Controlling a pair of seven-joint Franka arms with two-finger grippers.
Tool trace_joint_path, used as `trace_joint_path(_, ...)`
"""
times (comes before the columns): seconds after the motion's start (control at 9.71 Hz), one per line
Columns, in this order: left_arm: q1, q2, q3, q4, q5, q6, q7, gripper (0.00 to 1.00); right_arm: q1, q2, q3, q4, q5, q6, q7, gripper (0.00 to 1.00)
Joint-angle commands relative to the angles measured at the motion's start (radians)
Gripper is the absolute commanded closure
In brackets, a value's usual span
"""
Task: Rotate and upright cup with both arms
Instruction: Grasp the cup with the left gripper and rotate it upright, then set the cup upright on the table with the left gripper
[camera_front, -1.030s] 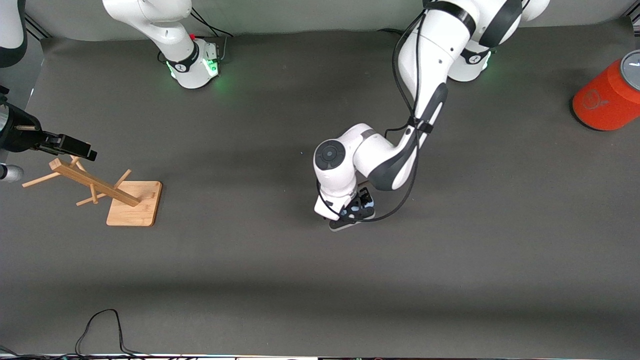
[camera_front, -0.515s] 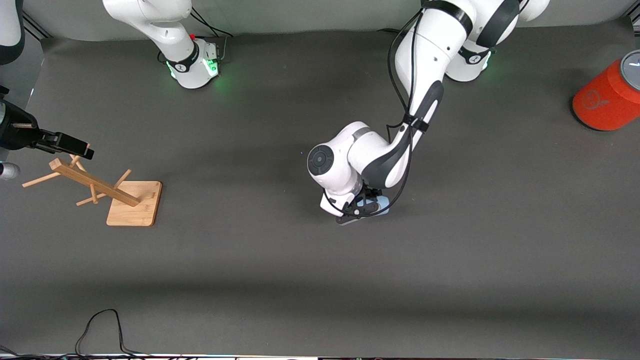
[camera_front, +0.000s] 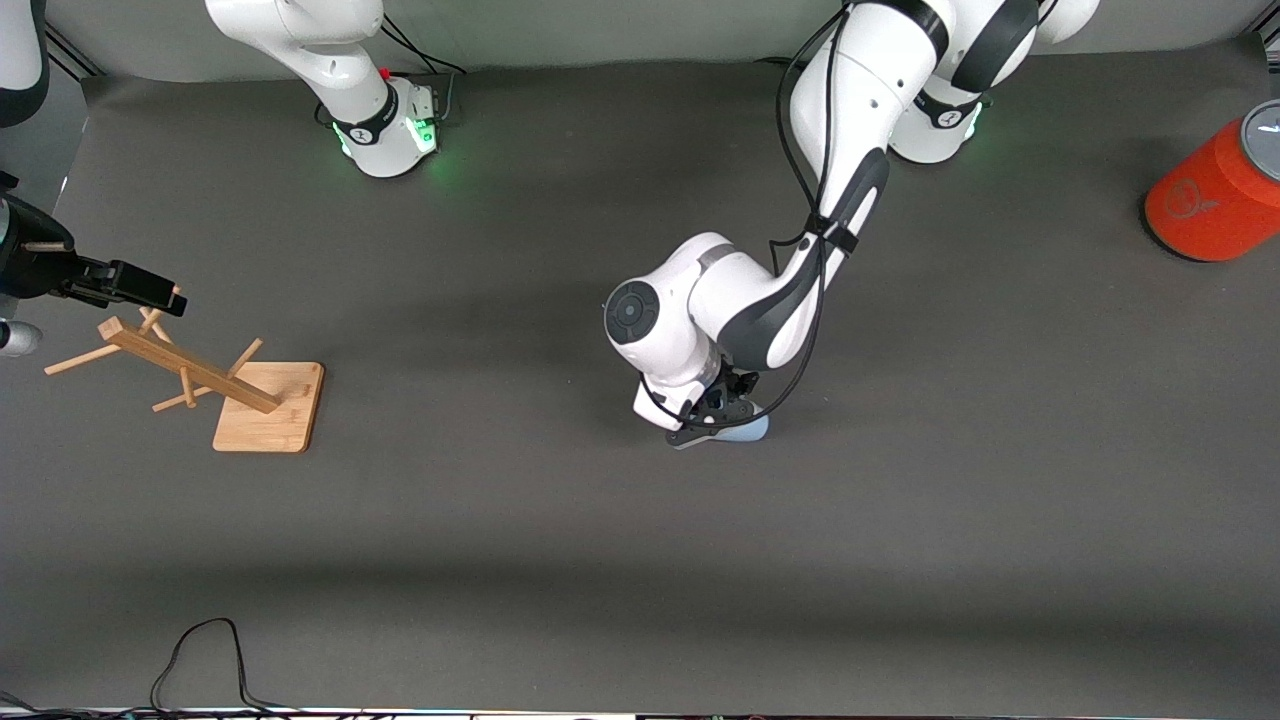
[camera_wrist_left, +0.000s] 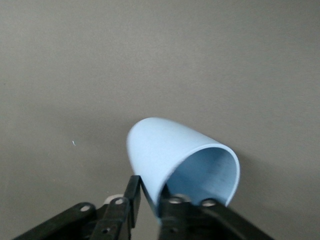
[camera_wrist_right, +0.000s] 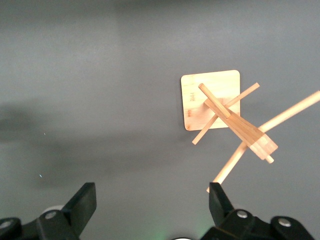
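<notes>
A: What is the left gripper (camera_wrist_left: 149, 200) doing?
B: Its fingers are pinching the rim wall of the pale blue cup (camera_wrist_left: 172, 155), which is standing upright near the middle of the grey table (camera_front: 1000, 450).
A: And the right gripper (camera_wrist_right: 152, 200)?
B: It is waiting over the wooden mug rack (camera_wrist_right: 225, 112), fingers spread wide, gripping nothing.

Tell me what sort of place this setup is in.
Probably a robotics lab bench: two white arms bolted along a dark matted table, the left gripper pinching a pale blue cup, the right gripper open over a wooden peg rack.
</notes>
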Motion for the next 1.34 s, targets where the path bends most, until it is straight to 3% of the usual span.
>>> trace_joint_path(0.0, 0.011, -0.011, -0.027, 0.061, -0.122, -0.034, 0.028, 1.0, -0.003, -0.027, 0.007, -0.027, -0.013, 0.017, -0.049, 0.0)
trace_joint_path(0.21, 0.016, -0.014, -0.035, 0.087, -0.246, -0.029, 0.15, 1.0, -0.001, -0.027, 0.007, -0.026, -0.014, 0.017, -0.043, 0.0)
trace_joint_path(0.52, 0.031, -0.016, -0.067, 0.046, -0.406, 0.105, 0.207, 1.0, -0.003, -0.027, 0.005, -0.027, -0.014, 0.024, -0.052, 0.0)
trace_joint_path(0.82, 0.028, -0.08, -0.068, -0.174, -0.406, 0.314, 0.22, 1.0, -0.003, -0.031, 0.005, -0.032, -0.025, 0.04, -0.054, 0.0)
trace_joint_path(1.24, 0.035, -0.088, -0.073, -0.215, -0.416, 0.317, 0.217, 1.0, -0.003, -0.019, 0.005, -0.03, -0.043, 0.034, -0.054, 0.0)
